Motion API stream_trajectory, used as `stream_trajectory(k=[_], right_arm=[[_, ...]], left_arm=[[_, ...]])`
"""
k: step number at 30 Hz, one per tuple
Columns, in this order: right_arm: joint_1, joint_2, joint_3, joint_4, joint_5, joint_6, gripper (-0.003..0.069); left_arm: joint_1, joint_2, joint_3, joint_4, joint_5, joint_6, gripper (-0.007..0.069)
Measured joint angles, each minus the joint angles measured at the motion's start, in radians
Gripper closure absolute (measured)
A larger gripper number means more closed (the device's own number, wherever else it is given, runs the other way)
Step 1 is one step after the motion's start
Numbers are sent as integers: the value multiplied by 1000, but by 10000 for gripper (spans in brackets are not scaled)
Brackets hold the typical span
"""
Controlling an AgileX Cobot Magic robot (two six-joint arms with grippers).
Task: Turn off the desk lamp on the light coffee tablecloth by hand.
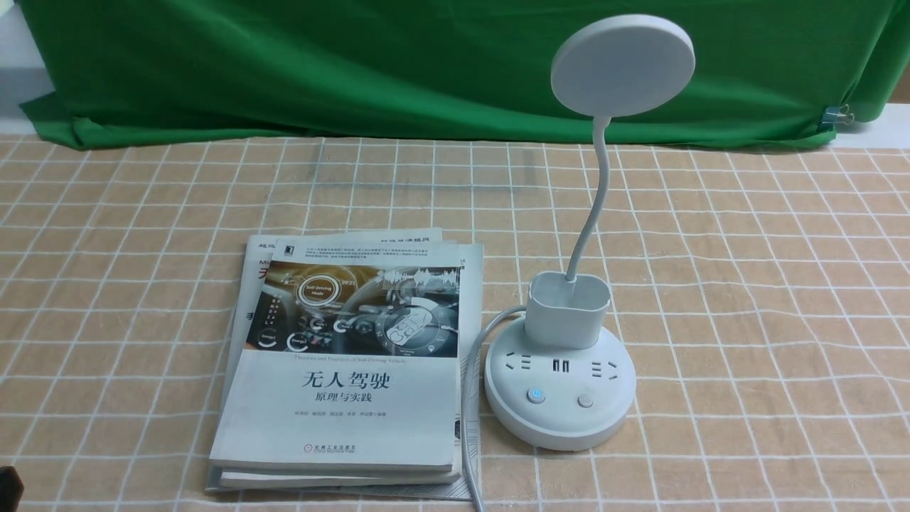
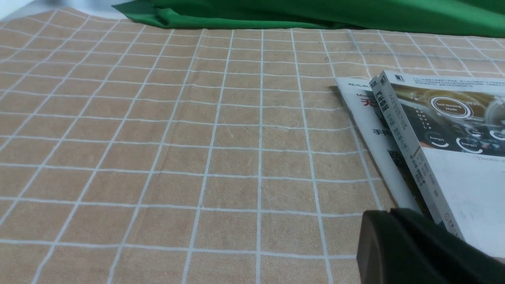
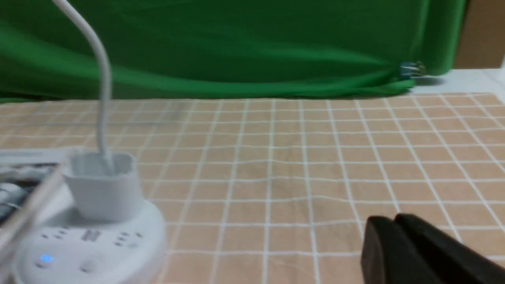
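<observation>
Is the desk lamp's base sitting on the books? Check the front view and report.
No, the base of the desk lamp rests on the light coffee tablecloth, beside the books, not on them.

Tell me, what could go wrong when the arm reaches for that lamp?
The lamp has two buttons close together; the shut right gripper might press the plain button instead of the blue-lit button. It could also bump the neck or snag the cord, shoving the lamp across the cloth.

The lamp [image 1: 569, 313] stands on the tablecloth [image 1: 746, 284], just right of stacked books [image 1: 348, 370]; one base button [image 1: 536, 395] glows blue.
</observation>
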Motion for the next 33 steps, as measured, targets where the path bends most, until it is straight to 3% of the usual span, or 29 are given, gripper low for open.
stream_trajectory(k=[7, 33], right_arm=[[-7, -97, 78, -10, -2, -1, 622], [-7, -97, 78, -11, 8, -1, 577]], left_arm=[[0, 0, 0, 0, -1, 0, 620], [0, 0, 0, 0, -1, 0, 620]])
